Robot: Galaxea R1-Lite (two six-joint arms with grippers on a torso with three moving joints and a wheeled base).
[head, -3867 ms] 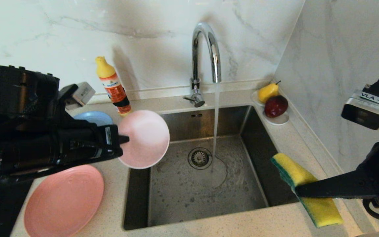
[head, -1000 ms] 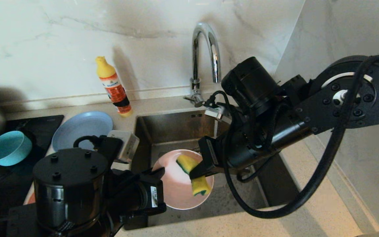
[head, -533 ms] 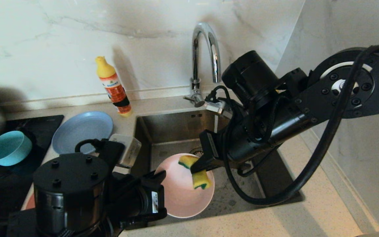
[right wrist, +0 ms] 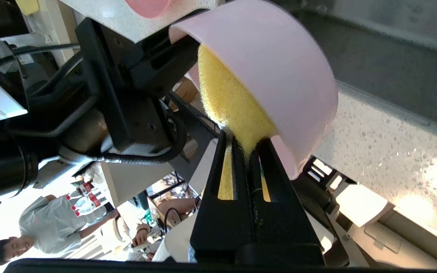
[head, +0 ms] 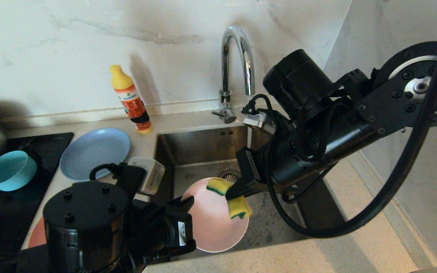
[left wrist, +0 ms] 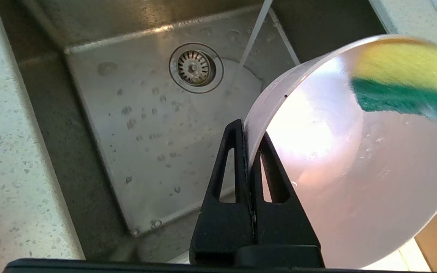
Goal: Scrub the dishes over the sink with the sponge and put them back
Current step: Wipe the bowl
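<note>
Over steel sink (head: pixel 203 151) at 6 o'clock: left pincer (left wrist: pixel 249 151) clamped on wet pale pink plastic bowl (head: pixel 212 223) rim, likely slippery; right pincer (right wrist: pixel 246 151) pinching soft yellow-green foam sponge (head: pixel 231 197) mid-body, pressed inside.

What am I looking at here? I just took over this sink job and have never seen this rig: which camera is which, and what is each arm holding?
It is a two-armed robot at a kitchen sink. The wide picture is from its head, looking down; the other two are from cameras on each wrist, behind the fingers.

The left gripper is shut on the rim of a pale pink bowl, holding it tilted over the basin. The right gripper is shut on a yellow sponge with a green layer, pressing it into the bowl. Water runs from the tap.

On the counter to the left: a blue plate, a teal bowl, a soap bottle, and the edge of a pink plate.
</note>
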